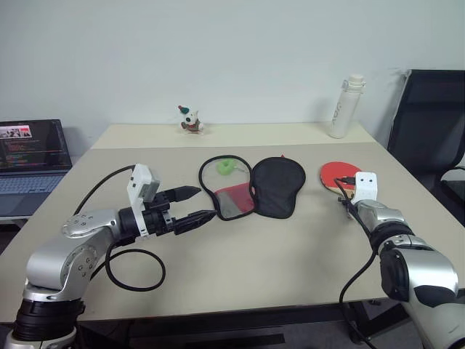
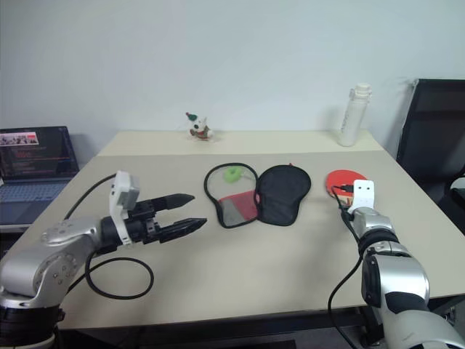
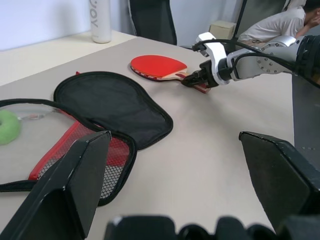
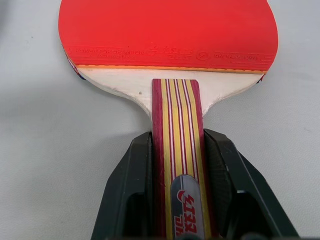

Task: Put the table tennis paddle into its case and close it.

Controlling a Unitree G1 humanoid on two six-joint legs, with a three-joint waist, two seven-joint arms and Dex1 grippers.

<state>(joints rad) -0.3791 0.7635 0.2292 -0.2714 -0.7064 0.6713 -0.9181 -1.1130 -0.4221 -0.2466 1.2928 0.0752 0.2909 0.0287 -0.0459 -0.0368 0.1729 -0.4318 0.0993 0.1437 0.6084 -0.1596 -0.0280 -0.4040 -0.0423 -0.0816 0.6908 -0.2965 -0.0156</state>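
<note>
The table tennis paddle lies flat on the table at center right of the head view, handle pointing toward the right gripper, whose fingers press both handle edges. The open left gripper, empty, hovers left of the unzipped case at frame center. Paddle: red rubber face, striped wooden handle.

Smooth red rubber paddle with striped wooden handle; black fabric, mesh-lined case.
</note>
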